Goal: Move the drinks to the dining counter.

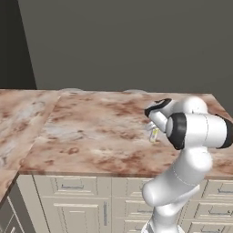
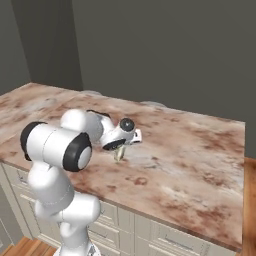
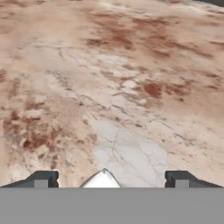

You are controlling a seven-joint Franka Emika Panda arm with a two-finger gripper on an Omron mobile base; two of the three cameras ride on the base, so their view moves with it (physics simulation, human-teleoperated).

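A small white carton with yellowish print (image 1: 154, 134) (image 2: 119, 154), one of the drinks, stands upright on the dining counter (image 1: 91, 132) (image 2: 200, 165), a broad beige stone top with reddish-brown veins. My gripper (image 1: 153, 129) (image 2: 119, 148) slants down towards it. In the hand view the carton's white peaked top (image 3: 102, 179) rises between the two dark fingertips (image 3: 41, 179), which stand wide apart with a gap on each side. The gripper (image 3: 111, 180) is open and holds nothing.
Cream panelled drawers (image 1: 73, 186) (image 2: 170, 240) run under the counter's near edge. A second stretch of the same stone (image 1: 18, 118) joins at the left. A dark grey wall (image 1: 127, 41) stands behind the counter's far edge.
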